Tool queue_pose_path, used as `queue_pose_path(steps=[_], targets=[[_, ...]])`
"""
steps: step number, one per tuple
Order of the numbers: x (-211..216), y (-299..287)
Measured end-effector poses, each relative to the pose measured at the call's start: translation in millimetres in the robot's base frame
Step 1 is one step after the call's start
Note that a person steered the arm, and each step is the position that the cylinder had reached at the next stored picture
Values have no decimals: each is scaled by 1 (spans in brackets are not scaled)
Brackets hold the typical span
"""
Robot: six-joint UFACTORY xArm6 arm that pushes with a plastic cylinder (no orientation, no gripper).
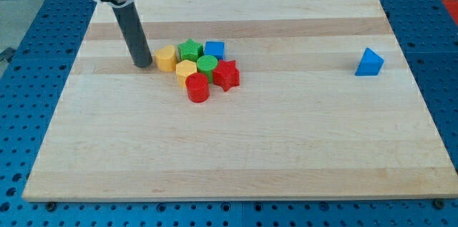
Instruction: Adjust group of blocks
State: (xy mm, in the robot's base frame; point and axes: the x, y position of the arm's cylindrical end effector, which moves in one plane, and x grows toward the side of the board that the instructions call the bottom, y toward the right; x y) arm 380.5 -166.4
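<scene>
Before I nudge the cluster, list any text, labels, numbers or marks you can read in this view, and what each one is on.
None: no readable text, number or sign in this view.
The wooden board is bare of print.
The blocks, such as the blue triangular block and red cylinder, carry no markings.
My tip, just left of the yellow block, is plain dark.

Board: pale wooden board (236, 155); lies flat under my tip (143, 66); most of it stretches from my tip toward the view's right and bottom
Blue block: blue triangular block (369, 62); stands alone on the board; well apart from my tip, far to the view's right
Table: blue perforated table (28, 34); frames the board; closest to my tip at the view's left
</scene>
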Motion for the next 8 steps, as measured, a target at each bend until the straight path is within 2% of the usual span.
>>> queue_pose_path(steps=[3,5,7,8], targets=[[-3,32],[-50,-9],[-48,52],[-45,58]])
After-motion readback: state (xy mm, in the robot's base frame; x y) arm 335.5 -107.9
